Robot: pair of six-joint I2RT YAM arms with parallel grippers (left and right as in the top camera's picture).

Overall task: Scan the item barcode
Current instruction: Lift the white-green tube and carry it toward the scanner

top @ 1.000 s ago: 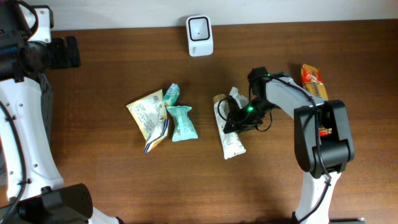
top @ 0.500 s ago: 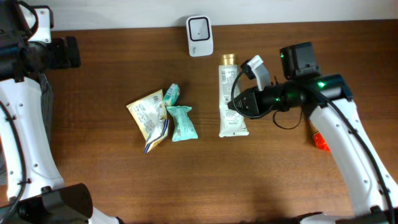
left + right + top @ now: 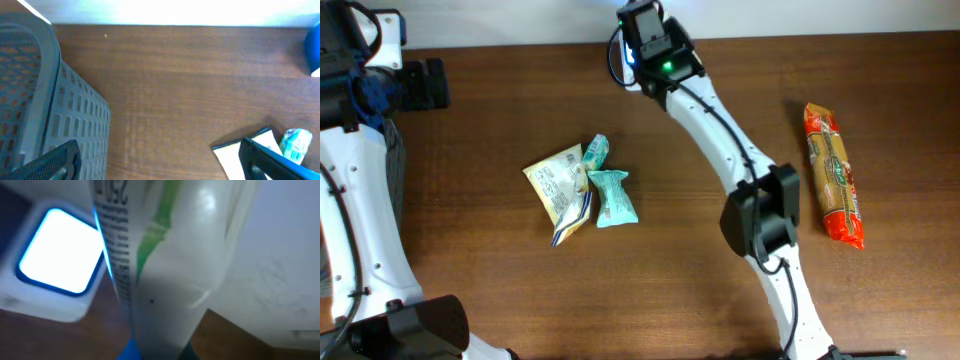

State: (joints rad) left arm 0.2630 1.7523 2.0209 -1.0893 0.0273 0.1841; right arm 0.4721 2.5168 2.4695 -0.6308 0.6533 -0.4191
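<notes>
The table (image 3: pixel 500 290) looked matt, wood-grained; pouch (image 3: pixel 195 255) was glossy plastic film; basket (image 3: pixel 75 120) matt grey perforated plastic.

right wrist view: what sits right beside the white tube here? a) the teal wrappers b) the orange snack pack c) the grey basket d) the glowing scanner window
d, since the white tube fills the frame right next to the scanner, whose window glows white with a blue edge.

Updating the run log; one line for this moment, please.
phase: scan | right gripper: shut on tube, at lit scanner | left gripper: open, beside basket
</notes>
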